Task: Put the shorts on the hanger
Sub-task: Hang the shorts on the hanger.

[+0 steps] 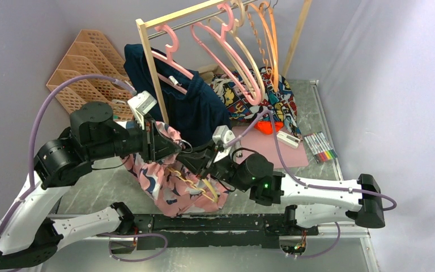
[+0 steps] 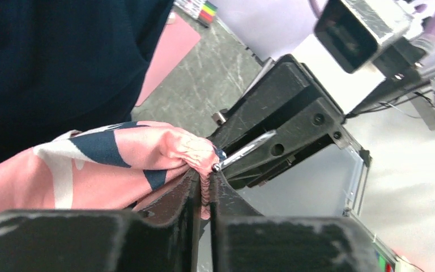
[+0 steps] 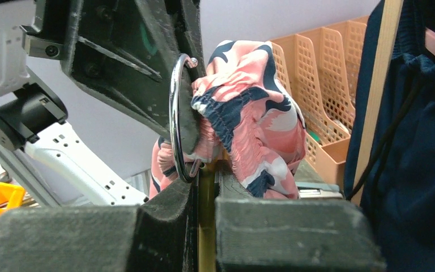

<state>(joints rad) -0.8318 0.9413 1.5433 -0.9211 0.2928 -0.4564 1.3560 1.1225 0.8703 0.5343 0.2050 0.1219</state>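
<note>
- Left gripper (image 2: 204, 190), nearest the lens in its own wrist view: we are logging its jaws as pressed together on a gathered fold of the shorts (image 2: 107, 164) at the elastic waistband.
- Right gripper (image 3: 207, 178): we are reading its jaws as clamping the pale yellow neck of the hanger (image 3: 207, 226), just under the silver wire hook (image 3: 175, 113).
- Position: both items are hanging between the two arms, above the middle of the bench (image 1: 90, 192) and toward its near edge.
- Governing relation: the pinched waistband is touching the hook on the left arm's side. The hanger's long axis is running diagonally from the grippers toward the near right edge, across the fabric. We are judging the left arm better placed to draw the waistband along it.
- Appearance: we are noting soft salmon-pink cloth with navy and white blotches, bunching at the grip and draping loosely below. We cannot tell how much of the hanger is lying inside it.
</note>
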